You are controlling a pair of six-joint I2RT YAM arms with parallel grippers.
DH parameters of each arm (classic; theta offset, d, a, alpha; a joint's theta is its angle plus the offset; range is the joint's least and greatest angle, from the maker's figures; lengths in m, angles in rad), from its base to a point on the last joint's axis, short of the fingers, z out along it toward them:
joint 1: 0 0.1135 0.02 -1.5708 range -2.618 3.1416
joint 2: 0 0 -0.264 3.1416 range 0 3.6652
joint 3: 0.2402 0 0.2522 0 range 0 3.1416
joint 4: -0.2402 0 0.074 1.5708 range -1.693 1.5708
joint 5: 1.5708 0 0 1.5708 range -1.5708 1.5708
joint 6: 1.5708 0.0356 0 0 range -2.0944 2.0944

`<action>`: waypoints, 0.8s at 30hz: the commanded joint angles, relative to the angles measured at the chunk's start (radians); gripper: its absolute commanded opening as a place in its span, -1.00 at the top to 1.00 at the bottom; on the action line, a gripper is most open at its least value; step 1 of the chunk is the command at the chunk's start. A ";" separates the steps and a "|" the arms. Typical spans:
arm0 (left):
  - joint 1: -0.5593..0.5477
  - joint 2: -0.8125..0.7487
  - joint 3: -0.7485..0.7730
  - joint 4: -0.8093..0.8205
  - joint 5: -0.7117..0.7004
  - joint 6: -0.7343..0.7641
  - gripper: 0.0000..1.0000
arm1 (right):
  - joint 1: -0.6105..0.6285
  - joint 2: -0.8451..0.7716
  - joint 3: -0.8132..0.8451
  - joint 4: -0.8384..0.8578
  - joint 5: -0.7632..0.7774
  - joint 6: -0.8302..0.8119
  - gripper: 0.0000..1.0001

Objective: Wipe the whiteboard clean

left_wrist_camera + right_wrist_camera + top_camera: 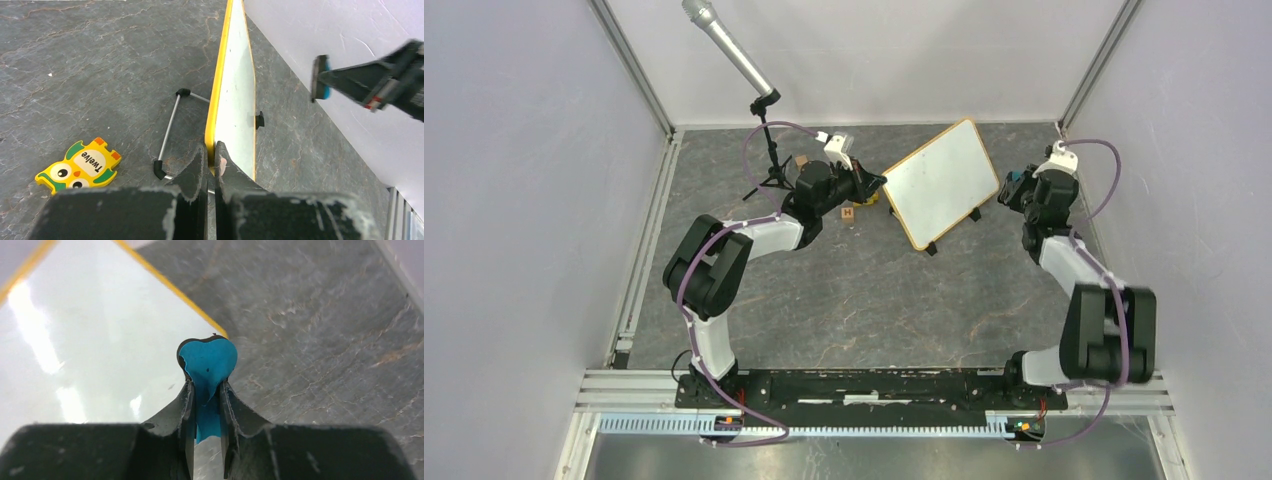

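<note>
Far middle of the grey stone-look counter [844, 300], the small white board with a thin yellowish wood frame [942, 182] stands tilted on its feet, face looking blank. The left jaws are clamped on its left frame edge, and the right jaws pinch a blue heart-shaped eraser pad [207, 360] just off the right edge. Guessing we're nearly finished; any last wipe needs the pad pressed flat while the left steadies.

The only word I can read is "Twelve", printed across the belly of the yellow owl piece [79, 166] (it lies askew under my left wrist camera).
</note>
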 commanded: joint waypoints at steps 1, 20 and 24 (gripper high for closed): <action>-0.023 -0.041 -0.031 -0.074 0.054 0.056 0.96 | 0.109 -0.184 -0.125 -0.104 0.102 -0.114 0.72; -0.024 -0.037 -0.034 -0.058 0.079 0.034 0.95 | 0.520 -0.238 -0.122 -0.046 -0.012 -0.009 0.68; -0.024 -0.038 -0.036 -0.058 0.077 0.036 0.95 | 0.541 -0.058 0.054 0.090 -0.063 0.068 0.70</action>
